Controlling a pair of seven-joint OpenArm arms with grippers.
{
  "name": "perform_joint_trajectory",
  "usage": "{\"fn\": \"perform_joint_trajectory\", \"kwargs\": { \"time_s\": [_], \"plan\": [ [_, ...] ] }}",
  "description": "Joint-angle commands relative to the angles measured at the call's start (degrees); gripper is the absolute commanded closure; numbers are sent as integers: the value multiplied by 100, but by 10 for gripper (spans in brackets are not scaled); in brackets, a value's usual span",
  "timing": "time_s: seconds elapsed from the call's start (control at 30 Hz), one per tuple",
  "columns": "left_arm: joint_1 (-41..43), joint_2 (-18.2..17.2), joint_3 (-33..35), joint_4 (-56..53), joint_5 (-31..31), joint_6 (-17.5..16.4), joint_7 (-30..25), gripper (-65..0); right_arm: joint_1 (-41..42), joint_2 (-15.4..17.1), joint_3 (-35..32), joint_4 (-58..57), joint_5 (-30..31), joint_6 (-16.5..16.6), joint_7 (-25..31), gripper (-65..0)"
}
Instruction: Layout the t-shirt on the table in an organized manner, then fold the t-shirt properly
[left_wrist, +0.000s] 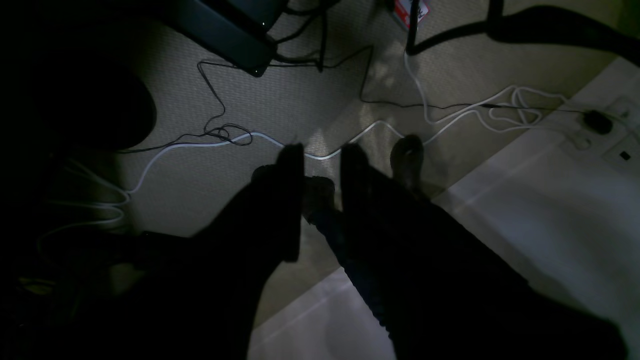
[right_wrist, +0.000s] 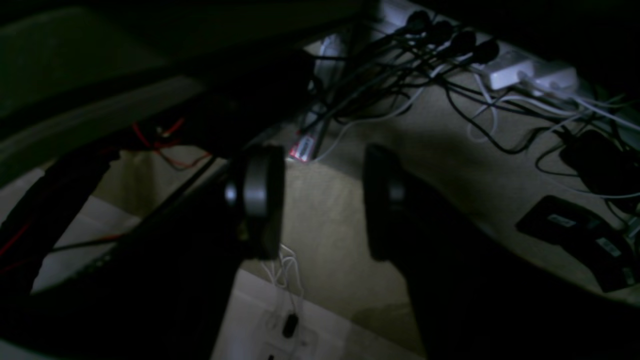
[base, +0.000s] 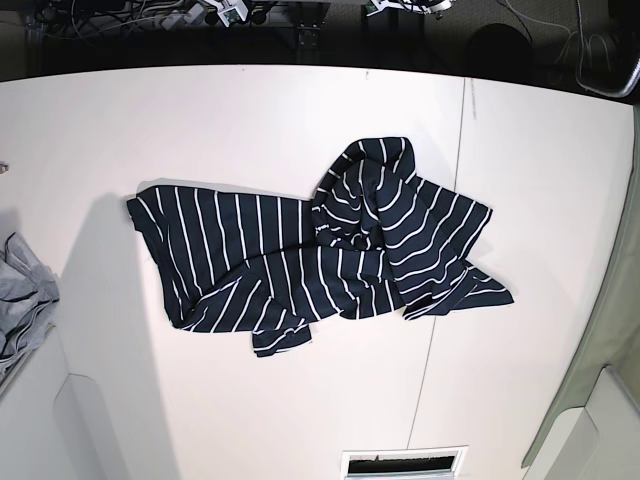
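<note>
The t-shirt (base: 320, 250), dark navy with thin white stripes, lies crumpled on the white table (base: 250, 110) in the base view. Its left part is spread flat; its right part is bunched and folded over itself. Neither arm shows in the base view. In the left wrist view my left gripper (left_wrist: 322, 160) is open and empty, hanging over the carpet beyond the table's edge (left_wrist: 550, 225). In the right wrist view my right gripper (right_wrist: 320, 200) is open and empty, also over the floor, with a white wall and its socket below it. No shirt shows in either wrist view.
A plain grey cloth (base: 20, 300) lies at the table's left edge. A thin dark seam (base: 447, 250) runs down the table right of the shirt. A slot (base: 405, 463) sits at the front edge. Cables (left_wrist: 450, 115) and power strips (right_wrist: 525, 72) lie on the carpet.
</note>
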Motion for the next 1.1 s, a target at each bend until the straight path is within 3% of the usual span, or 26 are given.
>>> {"fn": "perform_joint_trajectory", "kwargs": {
  "time_s": [0.0,0.93,1.07],
  "plan": [
    [35,0,-2,26,4,-37,-2,-164,-48,13,-9,52,-11,79,35,-261],
    [354,-28,-2,671,-175,-48,181,-164,-162,15,-9,181,-11,79,37,-261],
    [450,-144,-98,953,-221,-256,177,-164,-184,17,-9,225,-11,81,37,-261]
  ]
}}
